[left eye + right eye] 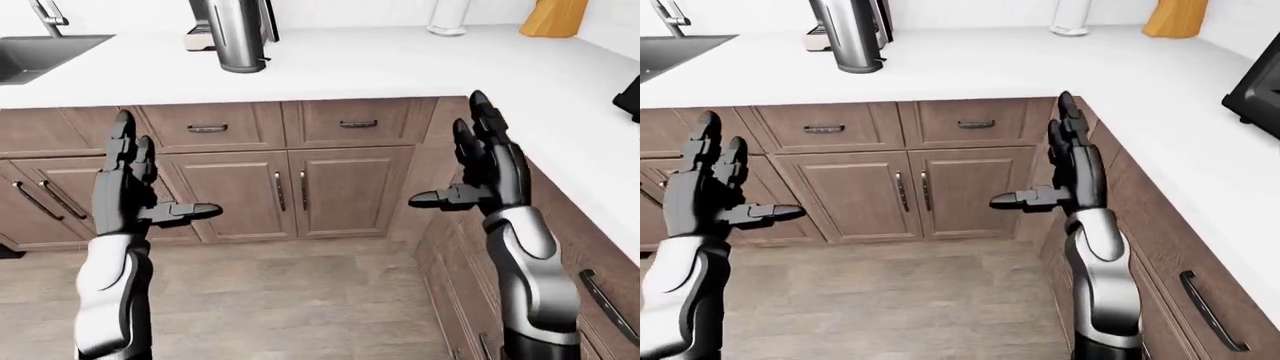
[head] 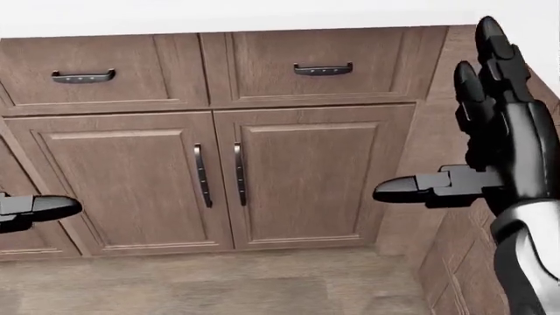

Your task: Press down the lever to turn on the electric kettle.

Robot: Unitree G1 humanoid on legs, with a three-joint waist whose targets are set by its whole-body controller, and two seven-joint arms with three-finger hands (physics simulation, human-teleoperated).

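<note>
Nothing of the task looks done: the electric kettle (image 1: 236, 34) stands on the white table (image 1: 400, 64) at the left-eye view's top, well apart from the left robot hand (image 1: 128, 180) and right robot hand (image 1: 487, 169), both spread-fingered and empty, so the approach and lever press remain.

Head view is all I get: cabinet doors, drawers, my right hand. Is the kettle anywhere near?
Observer: Yes. In the left-eye view the kettle stands on the white counter, above the left drawer.
Operator: Where's my left hand? I only see a thumb tip.
Observer: The left hand is raised, fingers open, below counter height, holding nothing.
Operator: Anything else on the counter?
Observer: A sink lies at the left; a dark appliance sits at the right edge of the right-eye view.
</note>
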